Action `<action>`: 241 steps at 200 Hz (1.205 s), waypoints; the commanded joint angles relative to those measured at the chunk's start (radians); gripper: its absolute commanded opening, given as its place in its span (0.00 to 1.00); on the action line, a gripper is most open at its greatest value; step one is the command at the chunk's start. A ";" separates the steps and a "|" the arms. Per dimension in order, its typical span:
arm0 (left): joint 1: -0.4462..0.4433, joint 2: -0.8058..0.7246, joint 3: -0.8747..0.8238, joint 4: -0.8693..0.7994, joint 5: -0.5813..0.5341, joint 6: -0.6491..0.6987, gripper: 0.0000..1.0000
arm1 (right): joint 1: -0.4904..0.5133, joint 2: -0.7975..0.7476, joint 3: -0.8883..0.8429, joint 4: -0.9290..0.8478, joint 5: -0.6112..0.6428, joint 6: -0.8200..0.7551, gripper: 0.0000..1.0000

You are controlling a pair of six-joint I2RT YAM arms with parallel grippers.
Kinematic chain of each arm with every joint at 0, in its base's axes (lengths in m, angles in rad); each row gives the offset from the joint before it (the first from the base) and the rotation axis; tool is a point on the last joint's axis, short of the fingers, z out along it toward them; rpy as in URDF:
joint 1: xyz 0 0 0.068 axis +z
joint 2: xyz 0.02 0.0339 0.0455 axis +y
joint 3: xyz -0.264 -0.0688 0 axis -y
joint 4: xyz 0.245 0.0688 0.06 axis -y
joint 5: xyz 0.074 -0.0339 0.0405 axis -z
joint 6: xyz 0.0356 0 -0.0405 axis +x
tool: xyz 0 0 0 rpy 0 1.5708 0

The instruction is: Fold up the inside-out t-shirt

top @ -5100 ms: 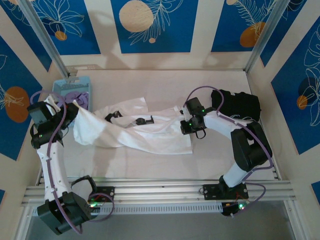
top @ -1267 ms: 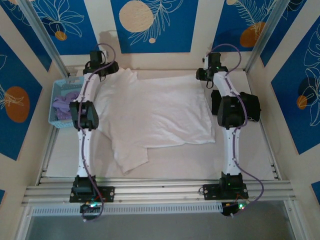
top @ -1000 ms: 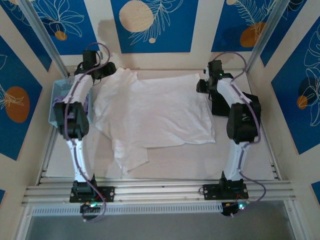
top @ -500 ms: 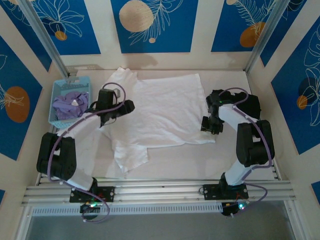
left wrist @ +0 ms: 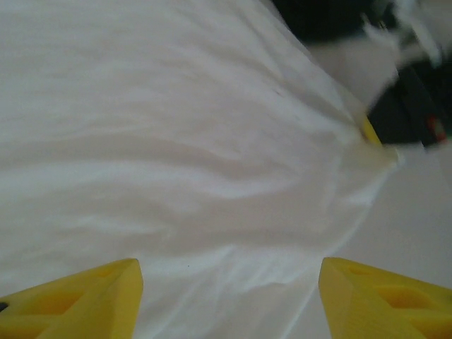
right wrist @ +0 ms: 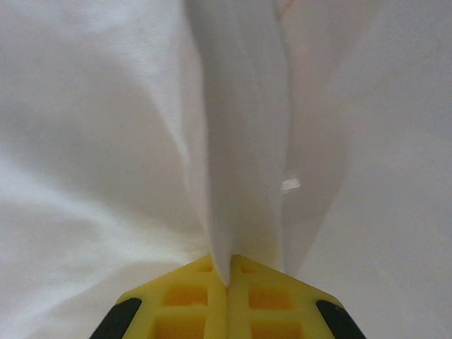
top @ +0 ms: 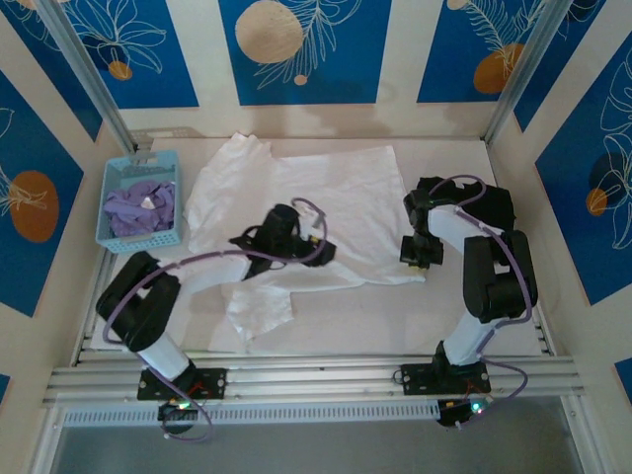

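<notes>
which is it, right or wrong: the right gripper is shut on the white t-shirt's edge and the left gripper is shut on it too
Wrong about the left gripper: the left wrist view shows it open, fingers apart over the t-shirt. The right gripper is shut on the t-shirt's edge.

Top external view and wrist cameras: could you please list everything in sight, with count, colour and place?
t-shirt: one, white, spread across the table's middle.
basket: one, light blue, far left of the table.
lavender garment: one, purple, inside the basket.
black garment: one, black, far right, beside the t-shirt.
table: one, pale cream, under everything.
left gripper: one, yellow fingers, open over the t-shirt.
right gripper: one, yellow fingers, shut on a fold at the t-shirt's right edge.
</notes>
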 commanded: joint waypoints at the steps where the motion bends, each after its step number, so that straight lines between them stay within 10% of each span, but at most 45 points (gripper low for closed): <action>1: -0.124 0.091 0.032 0.104 -0.034 0.283 0.69 | -0.023 -0.121 0.003 -0.008 -0.180 -0.034 0.03; 68: -0.243 0.429 0.274 0.153 -0.093 0.530 0.67 | -0.137 -0.216 -0.013 0.008 -0.538 -0.066 0.02; 114: -0.220 0.443 0.289 0.163 -0.120 0.479 0.00 | -0.178 -0.187 0.021 0.044 -0.667 -0.060 0.02; 195: -0.022 0.238 0.004 0.291 0.263 0.103 0.00 | -0.033 0.222 0.378 0.026 -0.454 -0.122 0.13; 241: -0.011 0.275 0.023 0.312 0.299 0.038 0.00 | 0.014 0.093 0.278 0.013 -0.271 -0.137 0.34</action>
